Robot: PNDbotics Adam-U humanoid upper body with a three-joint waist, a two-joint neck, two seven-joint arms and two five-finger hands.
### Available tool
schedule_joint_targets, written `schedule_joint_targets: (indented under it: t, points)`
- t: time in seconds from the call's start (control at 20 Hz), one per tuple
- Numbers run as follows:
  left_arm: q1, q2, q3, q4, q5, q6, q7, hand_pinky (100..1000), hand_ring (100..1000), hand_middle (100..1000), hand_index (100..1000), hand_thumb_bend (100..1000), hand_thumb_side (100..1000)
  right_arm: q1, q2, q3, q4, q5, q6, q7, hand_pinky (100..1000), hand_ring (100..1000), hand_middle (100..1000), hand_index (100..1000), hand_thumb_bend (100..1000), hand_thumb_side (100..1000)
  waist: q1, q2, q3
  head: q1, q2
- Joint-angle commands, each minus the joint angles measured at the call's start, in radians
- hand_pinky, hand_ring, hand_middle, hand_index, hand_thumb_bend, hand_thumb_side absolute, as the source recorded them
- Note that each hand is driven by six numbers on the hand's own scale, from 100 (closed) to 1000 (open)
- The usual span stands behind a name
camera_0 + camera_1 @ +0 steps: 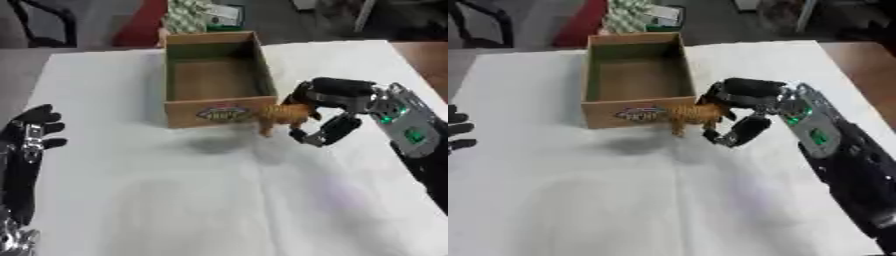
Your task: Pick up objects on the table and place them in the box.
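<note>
A small orange toy animal (282,116) hangs just above the white table, at the near right corner of the cardboard box (214,75). My right hand (331,102) comes in from the right and is shut on the toy, fingers curled over its back and thumb below. A shadow lies on the cloth under the toy. The box stands open and nothing shows inside it; a colourful label is on its near wall. My left hand (31,134) rests open at the left edge, fingers pointing right, far from the box.
A white cloth (219,200) covers the table, with bare wood (429,57) at the far right. Behind the box lie a red object (144,22) and a green patterned thing (188,15). Dark floor and a chair leg show beyond.
</note>
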Motion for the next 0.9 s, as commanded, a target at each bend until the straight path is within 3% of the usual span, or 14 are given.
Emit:
schedule_joint_targets:
  t: [0.05, 0.4, 0.6, 0.9]
  points:
    - [-0.005, 0.022, 0.002, -0.015, 0.002, 0.001, -0.004, 679, 735, 682, 805, 100, 824, -0.066, -0.038, -0.021, 0.007, -0.029, -0.084, 0.085, 412, 270, 191, 353, 100, 247, -0.001, -0.021, 0.003, 0.004, -0.01]
    - [-0.004, 0.023, -0.001, -0.014, 0.003, 0.002, -0.009, 679, 735, 682, 805, 100, 825, -0.213, -0.006, -0.028, 0.105, -0.02, -0.082, 0.075, 415, 270, 191, 354, 100, 246, -0.002, -0.025, 0.013, 0.002, -0.014]
    - [-0.003, 0.022, -0.003, -0.014, 0.003, 0.002, -0.01, 679, 735, 682, 805, 100, 825, -0.251, 0.017, -0.031, 0.152, 0.005, -0.093, 0.069, 418, 271, 192, 353, 100, 247, -0.002, -0.026, 0.017, 0.0, -0.013]
    - [-0.004, 0.019, -0.009, -0.015, 0.005, 0.004, -0.02, 679, 734, 682, 805, 100, 824, -0.355, 0.116, -0.084, 0.319, 0.134, -0.077, 0.041, 423, 275, 192, 356, 100, 244, 0.001, -0.032, 0.043, -0.008, -0.013]
